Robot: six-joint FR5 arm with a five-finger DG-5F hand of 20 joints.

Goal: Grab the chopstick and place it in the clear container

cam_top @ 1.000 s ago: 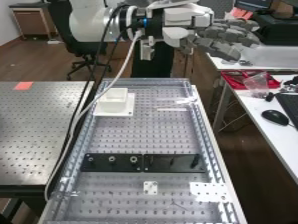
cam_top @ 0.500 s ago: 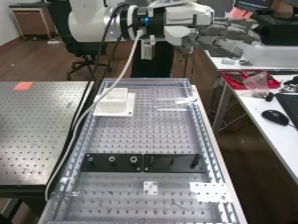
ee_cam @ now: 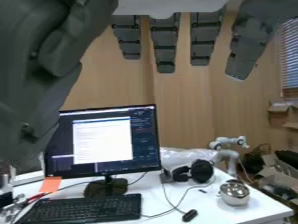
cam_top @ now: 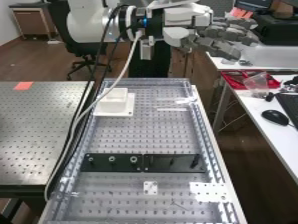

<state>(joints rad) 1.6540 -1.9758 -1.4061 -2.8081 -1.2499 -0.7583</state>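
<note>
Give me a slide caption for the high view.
The robot hand hangs open beyond the far end of a perforated bench holding a white box.

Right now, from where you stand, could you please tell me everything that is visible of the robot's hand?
The hand is dark grey with a white palm, and hard-looking, built from segments. Its fingers are fairly straight, side by side with gaps between them, and they hold nothing. It is mounted on the white arm, up in the air past the perforated bench's far end, pointing to the high view's right. Apart from the arm, nothing appears to touch it.
</note>
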